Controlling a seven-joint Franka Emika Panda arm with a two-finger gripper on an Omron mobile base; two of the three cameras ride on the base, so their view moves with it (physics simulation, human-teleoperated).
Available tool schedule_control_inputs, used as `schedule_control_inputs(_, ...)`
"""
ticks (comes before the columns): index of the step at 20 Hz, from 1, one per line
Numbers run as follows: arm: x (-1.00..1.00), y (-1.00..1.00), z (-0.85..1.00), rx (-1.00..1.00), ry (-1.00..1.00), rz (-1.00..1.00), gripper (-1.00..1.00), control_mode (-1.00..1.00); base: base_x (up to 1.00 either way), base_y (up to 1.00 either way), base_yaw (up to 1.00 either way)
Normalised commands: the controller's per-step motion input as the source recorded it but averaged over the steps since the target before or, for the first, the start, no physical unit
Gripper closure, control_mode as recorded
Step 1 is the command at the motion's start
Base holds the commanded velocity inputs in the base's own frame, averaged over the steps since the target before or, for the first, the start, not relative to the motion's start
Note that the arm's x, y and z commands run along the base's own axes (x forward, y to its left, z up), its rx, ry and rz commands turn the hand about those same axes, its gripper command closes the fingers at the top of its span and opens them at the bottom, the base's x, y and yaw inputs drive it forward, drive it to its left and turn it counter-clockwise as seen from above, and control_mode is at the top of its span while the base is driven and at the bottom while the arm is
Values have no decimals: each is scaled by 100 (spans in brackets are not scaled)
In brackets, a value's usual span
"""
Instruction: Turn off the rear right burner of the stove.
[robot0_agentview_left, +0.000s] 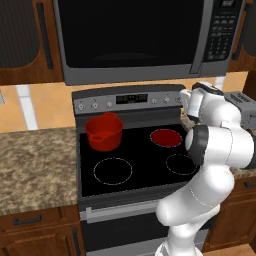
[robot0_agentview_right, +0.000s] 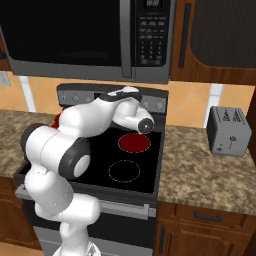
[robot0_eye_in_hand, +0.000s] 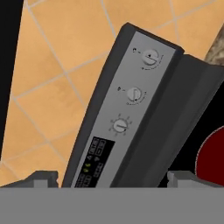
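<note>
The rear right burner (robot0_agentview_left: 166, 137) glows solid red at the far right of the stove (robot0_agentview_left: 100, 155), behind a pale ring. The pincer (robot0_eye_in_hand: 113, 177) hangs wide open, holding nothing, facing three knobs (robot0_eye_in_hand: 134, 94) on the grey control panel (robot0_agentview_left: 127, 99).

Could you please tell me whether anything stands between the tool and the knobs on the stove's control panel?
Nothing visible does. In the hand view the tool faces the control panel with its three knobs in the open. The red pot sits on the rear left, off to the side, and the rear right burner glows red.
</note>
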Motion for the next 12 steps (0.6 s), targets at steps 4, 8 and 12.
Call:
schedule_control_inputs(4,39,0,-5,0,0,0,-100,-100,0,0,0)
schedule_control_inputs(8,40,0,-10,0,0,0,-100,-100,0,0,0)
schedule_control_inputs(12,31,0,-22,0,0,0,-100,-100,0,0,0)
